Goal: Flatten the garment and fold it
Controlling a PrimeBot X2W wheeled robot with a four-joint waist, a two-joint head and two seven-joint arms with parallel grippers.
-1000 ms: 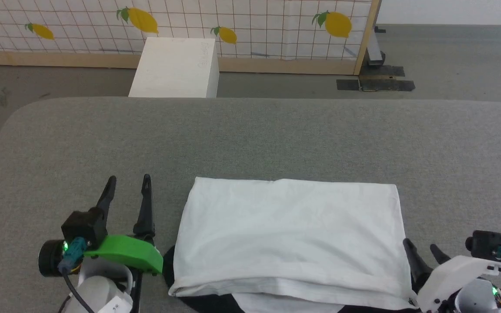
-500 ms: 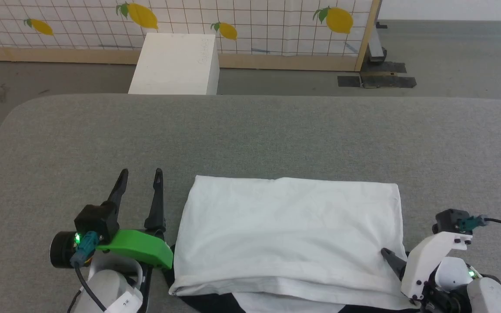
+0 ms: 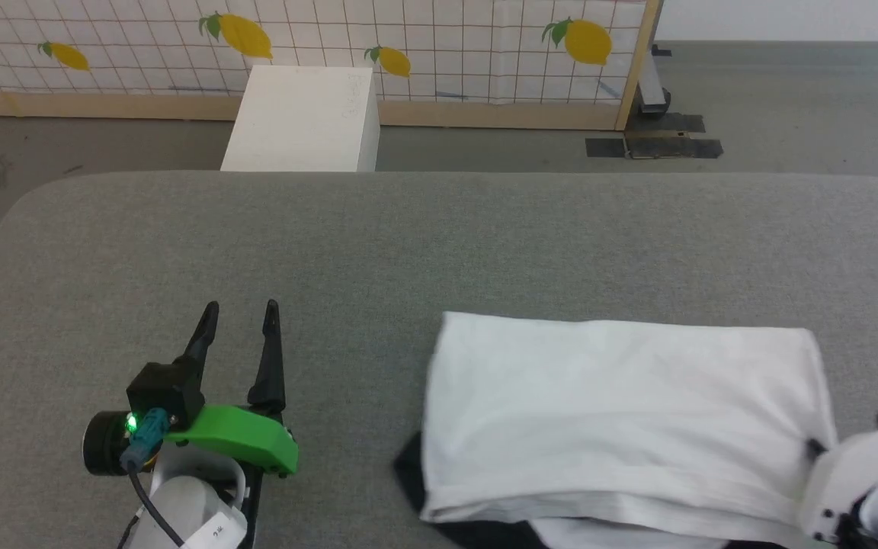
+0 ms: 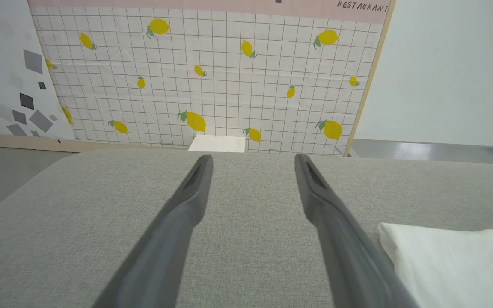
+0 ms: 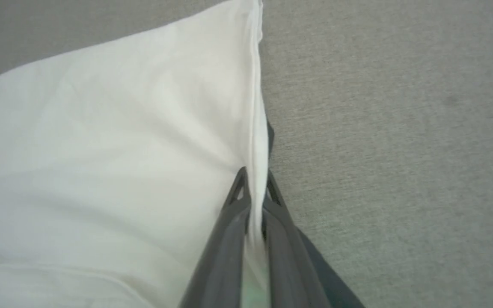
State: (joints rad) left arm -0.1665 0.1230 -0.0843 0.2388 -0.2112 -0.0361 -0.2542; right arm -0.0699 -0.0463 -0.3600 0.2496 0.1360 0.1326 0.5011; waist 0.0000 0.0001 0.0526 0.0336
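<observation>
Right wrist view, garment (image 5: 122, 149) (white) in end effector (image 5: 255, 173)

1. The shirt (image 3: 622, 412) is lying folded into a wide white rectangle, fairly smooth.
2. Black sleeve cloth is peeking out beneath its near edge, at 6 o'clock and 8 o'clock.
3. It is sitting on the grey table (image 3: 408, 244), toward 4 o'clock.

White box (image 3: 298, 118), lemon-print panel (image 3: 447, 46), grey padded table (image 3: 408, 244)
</observation>
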